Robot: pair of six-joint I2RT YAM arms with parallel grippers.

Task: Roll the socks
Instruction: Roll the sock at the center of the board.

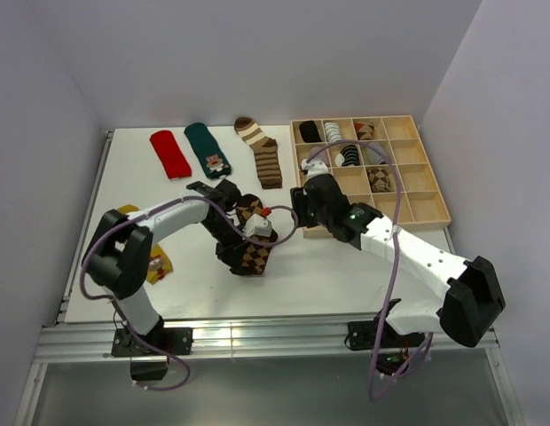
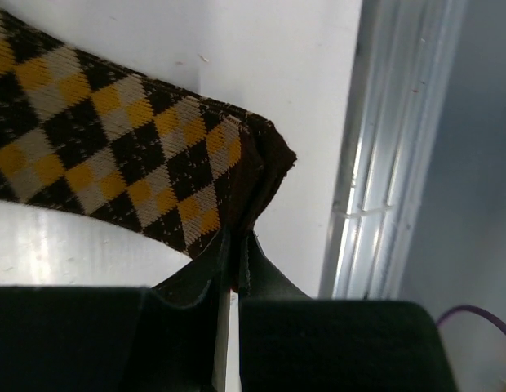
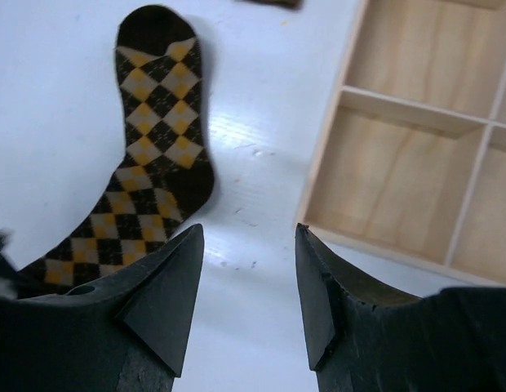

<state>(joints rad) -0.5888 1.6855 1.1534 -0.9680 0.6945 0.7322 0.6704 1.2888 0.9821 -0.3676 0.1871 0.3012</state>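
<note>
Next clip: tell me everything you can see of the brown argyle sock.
The brown argyle sock looks like soft knit, dark brown with yellow and cream diamonds and a plain dark rounded toe. It lies stretched out on the white table, beside the wooden tray. The dark band at the end opposite the toe is pinched in the shut left hand and appears slightly lifted. The open right hand does not touch it.

Along the upper part of the table [image 1: 346, 275] we see a red sock [image 1: 170, 153], a teal sock [image 1: 208, 149] and a striped sock [image 1: 262, 153] side by side, a wooden tray [image 1: 428, 207] at upper right, and at centre the left gripper [image 1: 251, 224] over the argyle sock [image 1: 255, 255].
</note>
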